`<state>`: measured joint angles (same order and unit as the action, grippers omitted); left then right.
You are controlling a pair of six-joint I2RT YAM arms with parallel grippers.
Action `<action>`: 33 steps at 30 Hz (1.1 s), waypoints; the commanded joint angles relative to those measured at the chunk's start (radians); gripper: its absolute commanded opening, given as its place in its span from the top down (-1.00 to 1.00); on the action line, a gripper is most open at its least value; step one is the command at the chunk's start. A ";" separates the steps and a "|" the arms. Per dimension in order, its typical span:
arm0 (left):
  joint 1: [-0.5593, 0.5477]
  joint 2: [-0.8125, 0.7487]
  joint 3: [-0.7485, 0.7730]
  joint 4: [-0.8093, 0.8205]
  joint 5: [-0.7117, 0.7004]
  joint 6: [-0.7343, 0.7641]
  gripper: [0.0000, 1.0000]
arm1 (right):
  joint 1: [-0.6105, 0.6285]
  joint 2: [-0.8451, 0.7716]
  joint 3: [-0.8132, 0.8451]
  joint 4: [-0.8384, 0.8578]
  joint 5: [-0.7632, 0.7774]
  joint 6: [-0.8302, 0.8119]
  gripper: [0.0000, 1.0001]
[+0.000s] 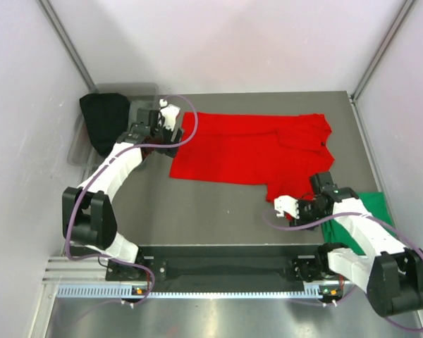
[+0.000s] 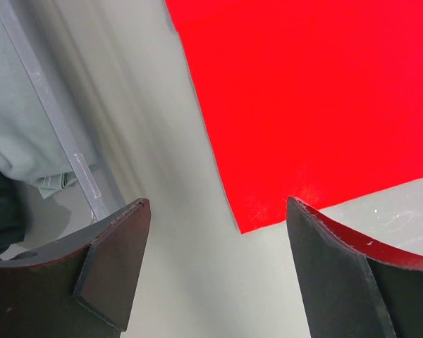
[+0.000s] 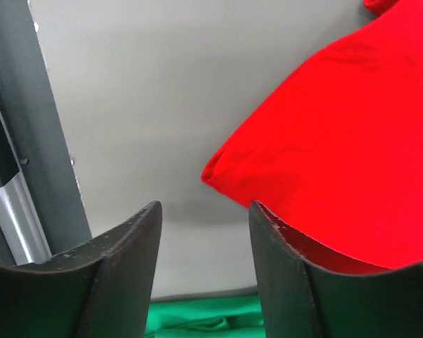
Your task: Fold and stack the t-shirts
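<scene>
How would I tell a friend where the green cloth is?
Start at the big red t-shirt spread across the grey table. At the table's right edge, near the front, the green t-shirt lies partly under the right arm. It is the only green cloth; the black cloth sits far left.

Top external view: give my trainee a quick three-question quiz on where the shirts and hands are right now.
1. True or false: the left hand is shut on the red t-shirt.
2. Where does the green t-shirt lie? A: on top of the red t-shirt. B: on the table, at its near right side. C: between the left hand's fingers.
3. Fill the blank: the hand nearest the green t-shirt is the ___ one.

Key: 1 false, it is open and empty beside the shirt's edge. 2 B. 3 right; the right hand is open too.
</scene>
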<state>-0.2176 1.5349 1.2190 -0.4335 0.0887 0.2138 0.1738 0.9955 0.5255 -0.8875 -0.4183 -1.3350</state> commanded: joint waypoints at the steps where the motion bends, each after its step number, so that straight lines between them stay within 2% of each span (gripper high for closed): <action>1: 0.003 0.016 -0.012 0.022 -0.007 0.016 -0.64 | 0.030 0.050 0.045 0.065 -0.020 0.026 -0.03; 15: 0.003 0.028 -0.027 0.033 -0.004 0.021 -0.64 | 0.067 0.109 0.048 0.096 -0.019 0.079 0.24; 18: 0.001 0.034 -0.029 0.021 -0.001 0.029 -0.67 | 0.067 0.115 0.051 0.075 -0.028 0.080 0.49; 19: 0.003 0.037 -0.021 0.012 0.009 0.032 -0.69 | 0.067 0.124 0.059 0.059 -0.030 0.082 0.66; 23: 0.003 0.083 0.034 -0.086 0.052 0.033 -0.72 | 0.067 0.094 0.076 0.032 0.004 0.103 0.92; 27: 0.003 0.187 0.117 -0.268 0.048 0.055 -0.60 | 0.064 -0.021 0.096 0.009 0.023 0.151 1.00; 33: 0.003 0.217 0.096 -0.280 0.023 0.081 -0.58 | 0.062 -0.141 0.157 -0.047 0.029 0.241 1.00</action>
<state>-0.2176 1.7615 1.3048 -0.6647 0.1143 0.2665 0.2276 0.8944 0.6392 -0.9028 -0.3820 -1.1519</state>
